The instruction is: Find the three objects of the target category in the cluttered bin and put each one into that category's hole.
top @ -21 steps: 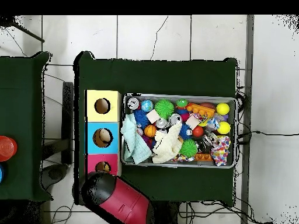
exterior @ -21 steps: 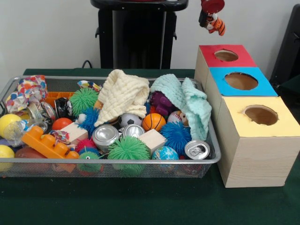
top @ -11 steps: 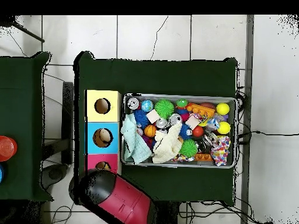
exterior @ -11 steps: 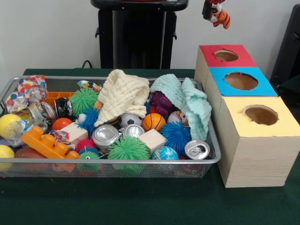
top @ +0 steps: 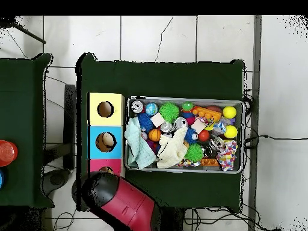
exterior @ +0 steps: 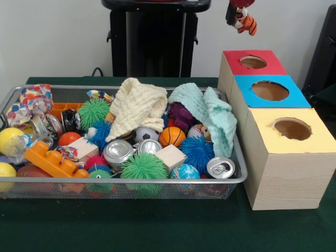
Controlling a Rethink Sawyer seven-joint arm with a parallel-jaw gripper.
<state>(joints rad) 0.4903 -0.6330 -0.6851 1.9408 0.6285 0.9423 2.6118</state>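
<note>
Front view shows you mid-delivery: the gripper (exterior: 239, 13) hangs high above the red box (exterior: 252, 62) at the far end of the box row, clenched on a small orange striped toy (exterior: 245, 23). Your next move, as I judge it, is to centre over the red box's hole (exterior: 253, 62) and lower before letting go. The wire bin (exterior: 239, 157) beside the boxes is crowded.
</note>
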